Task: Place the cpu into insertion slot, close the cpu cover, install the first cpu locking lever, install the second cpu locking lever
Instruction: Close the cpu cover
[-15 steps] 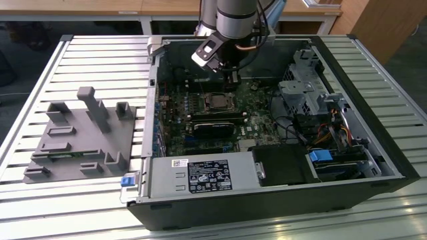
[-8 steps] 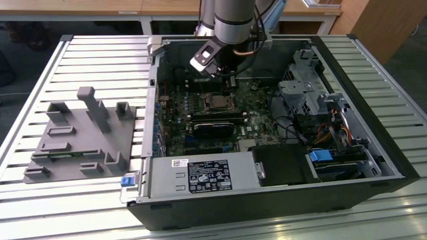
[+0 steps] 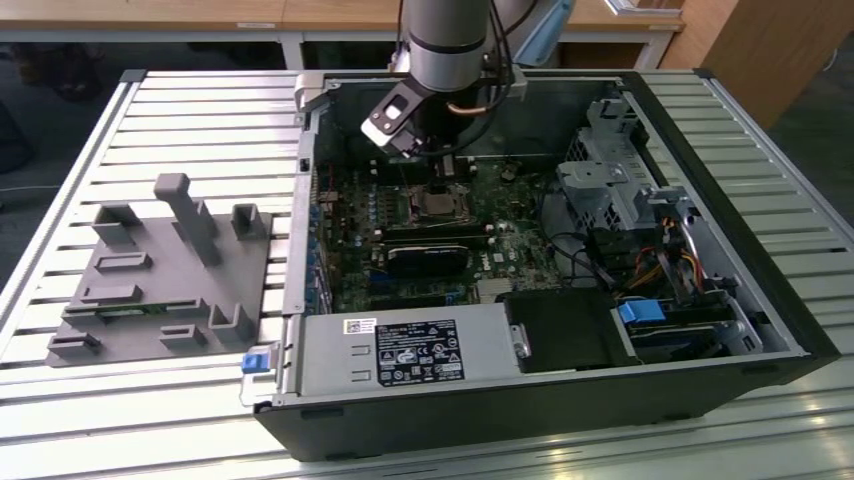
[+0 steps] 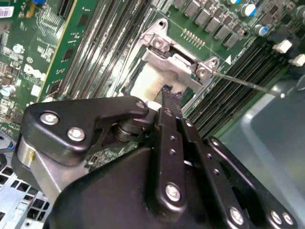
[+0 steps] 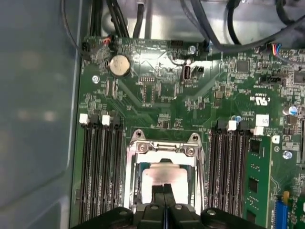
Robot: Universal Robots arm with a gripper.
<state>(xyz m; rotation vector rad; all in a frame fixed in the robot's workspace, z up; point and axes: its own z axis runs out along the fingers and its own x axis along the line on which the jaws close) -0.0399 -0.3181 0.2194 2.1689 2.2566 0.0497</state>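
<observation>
Silvery-grey square cpu (image 5: 162,172) sat just under black gripper (image 5: 165,191), jaws closed and empty, thin silvery metal cpu cover (image 5: 164,149) framing it; cover-closing likely in hand, needing gentle press.

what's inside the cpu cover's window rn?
The cpu, silvery top up, fills the cpu cover window. The shut jaws hide one edge; whatever lies under the cpu is covered.

Your pincer (image 5: 164,188) sits over the cpu (image 5: 162,172) in the first wrist view, its black body hiding the chip's near edge and that side of the cpu cover (image 5: 164,149). In the second wrist view it blocks most of the chip. In the exterior view the insertion slot (image 3: 435,207) is too small to tell whether the cover lies flat.
</observation>
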